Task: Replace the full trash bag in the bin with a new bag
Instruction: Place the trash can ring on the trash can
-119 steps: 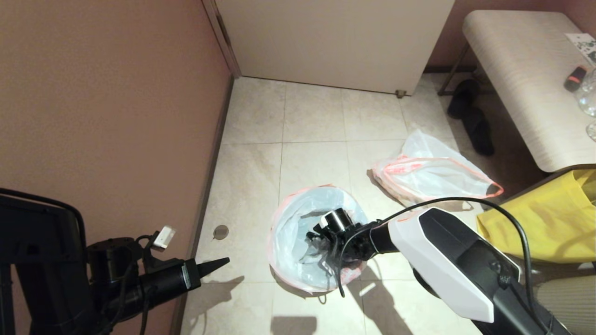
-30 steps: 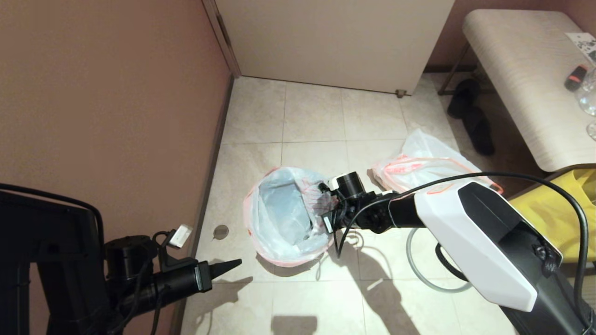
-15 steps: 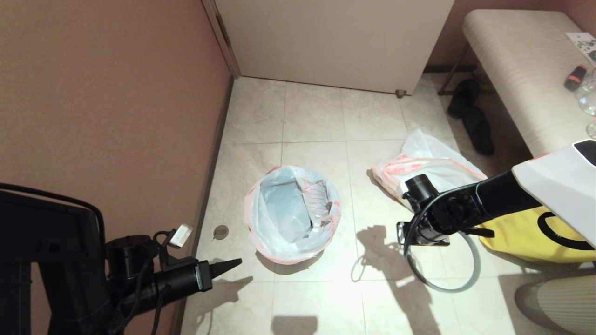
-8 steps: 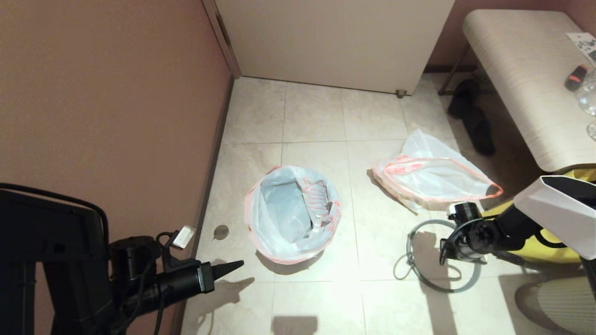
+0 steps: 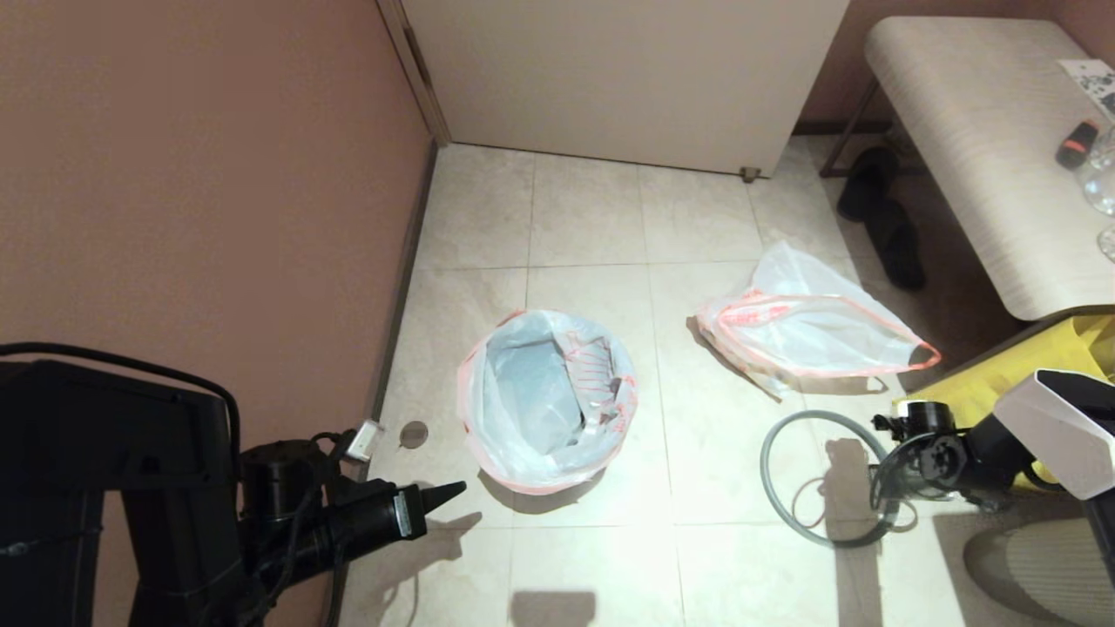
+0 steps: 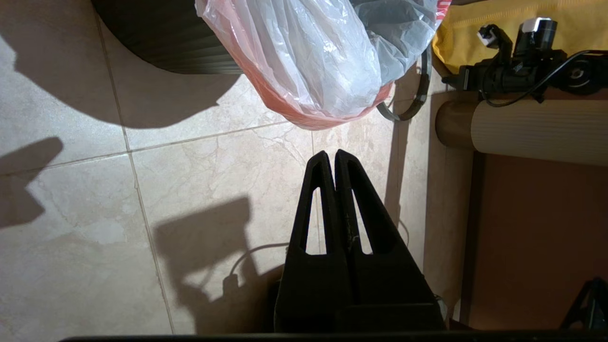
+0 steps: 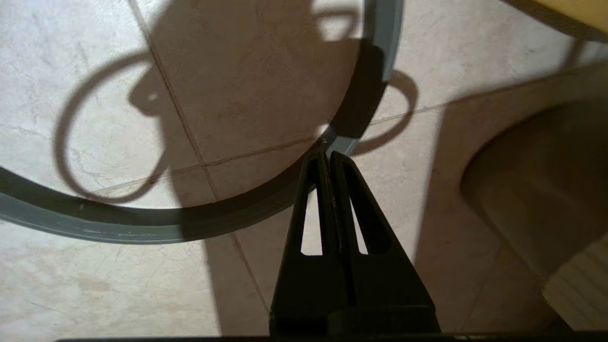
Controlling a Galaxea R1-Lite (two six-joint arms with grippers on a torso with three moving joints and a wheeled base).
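The bin (image 6: 166, 42) stands mid-floor, its black wall showing only in the left wrist view. The full trash bag (image 5: 547, 401) lines it, pink-red hem folded over the top; its contents do not show clearly. The new bag (image 5: 810, 326) lies limp on the tiles to the right. The grey hoop rim (image 5: 764, 461) rests on the floor, off the bin, in front of the new bag. My right gripper (image 5: 887, 509) is low at the hoop's right side, shut on the hoop's band (image 7: 118, 228). My left gripper (image 5: 440, 496) hangs shut and empty, near-left of the bin.
A big yellow bag (image 5: 1045, 366) sits at the right beside the right arm. A bench (image 5: 984, 148) with small items stands at the back right, dark slippers (image 5: 880, 218) under its end. The brown wall (image 5: 192, 192) runs close along the left.
My right arm has carried the grey hoop from the bin to the right and lowered it to the floor by the yellow bag. The left gripper has edged slightly to the right.
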